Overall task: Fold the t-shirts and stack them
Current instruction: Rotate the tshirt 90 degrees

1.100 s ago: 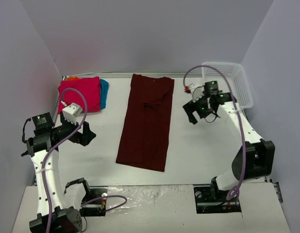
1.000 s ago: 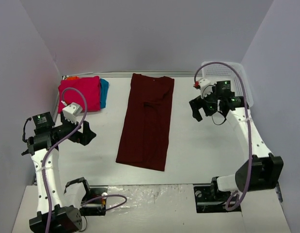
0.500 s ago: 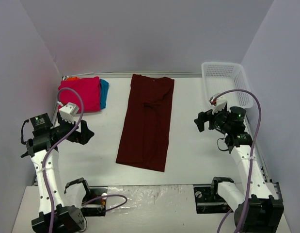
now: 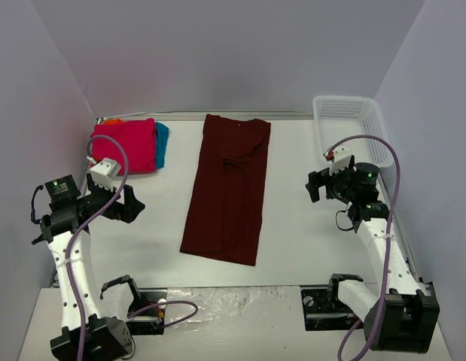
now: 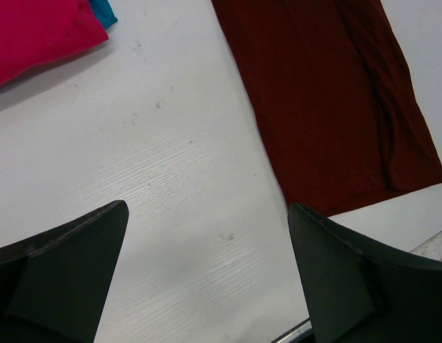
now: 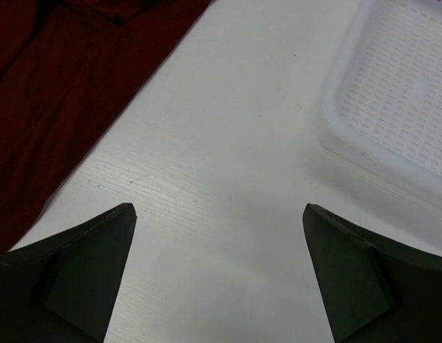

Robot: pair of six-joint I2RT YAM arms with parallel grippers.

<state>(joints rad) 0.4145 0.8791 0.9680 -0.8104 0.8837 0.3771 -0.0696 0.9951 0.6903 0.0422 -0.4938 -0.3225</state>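
Observation:
A dark maroon t-shirt (image 4: 227, 188) lies folded into a long strip down the middle of the table, also in the left wrist view (image 5: 328, 100) and the right wrist view (image 6: 56, 93). A stack of folded t-shirts sits at the far left: bright pink (image 4: 127, 144) on top, teal (image 4: 162, 143) and an orange edge (image 4: 112, 120) showing beneath. My left gripper (image 4: 133, 204) hovers open left of the maroon t-shirt, holding nothing (image 5: 206, 211). My right gripper (image 4: 314, 185) hovers open to its right, over bare table (image 6: 217, 211).
A white mesh basket (image 4: 351, 128) stands at the far right corner, its rim in the right wrist view (image 6: 392, 107). Purple walls enclose the table on three sides. The table's near edge (image 5: 292, 332) shows below the left gripper.
My right arm pulled back a little toward the near right and now hangs almost still beside the basket. The left arm shifted slightly. The t-shirts have not moved.

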